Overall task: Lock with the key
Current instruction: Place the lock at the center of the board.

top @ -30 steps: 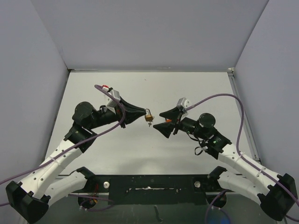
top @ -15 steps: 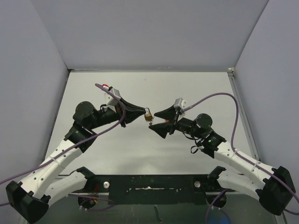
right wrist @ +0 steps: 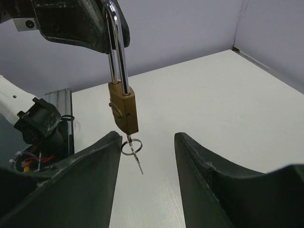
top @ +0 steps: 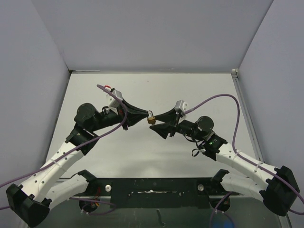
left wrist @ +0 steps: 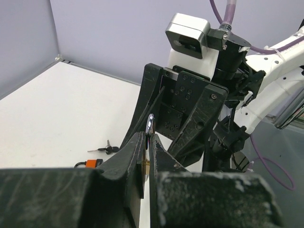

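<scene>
One brass padlock (right wrist: 123, 107), shackle (right wrist: 117, 45) clamped in left gripper (left wrist: 148, 142), hangs over worktop (top: 142, 90) middle; right gripper (right wrist: 147, 137) spread around key (right wrist: 128, 138); off-centre closing could swing lock, dislodging key

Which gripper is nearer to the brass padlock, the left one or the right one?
Left. The left gripper holds the padlock by its shackle. The right gripper is open, and its jaws flank the key hanging below the padlock.
</scene>
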You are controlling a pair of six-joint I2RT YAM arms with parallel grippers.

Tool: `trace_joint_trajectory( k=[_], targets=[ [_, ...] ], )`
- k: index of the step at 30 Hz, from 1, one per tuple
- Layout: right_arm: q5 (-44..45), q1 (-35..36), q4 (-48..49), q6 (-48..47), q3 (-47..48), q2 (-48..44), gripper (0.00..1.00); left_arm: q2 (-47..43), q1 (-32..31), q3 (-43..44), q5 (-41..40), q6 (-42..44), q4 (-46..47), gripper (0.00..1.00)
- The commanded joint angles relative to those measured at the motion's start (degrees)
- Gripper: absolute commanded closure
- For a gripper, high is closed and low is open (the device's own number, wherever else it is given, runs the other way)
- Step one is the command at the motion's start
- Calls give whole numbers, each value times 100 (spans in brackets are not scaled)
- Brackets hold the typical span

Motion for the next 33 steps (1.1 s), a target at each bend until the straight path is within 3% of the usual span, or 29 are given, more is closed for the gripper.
trace_joint_trajectory(
  k=[1,7,25,30,33],
  targets=[
    [198,57,467,-109,276,-39,56,-33,32,145,136,-118,520,100],
    [213,87,394,-109,317,27,99,-20,36,131,97,-136,589,100],
    [470,438,170,4,-248,168,100,-536,268,-431,-1418,52,2232,100],
    [594,449,161,53,-400,93,100,-630,351,-452,-1761,172,2327,100],
    [755,450,68,2,-365,88,100,-582,435,-376,-1730,222,1921,100]
  ],
)
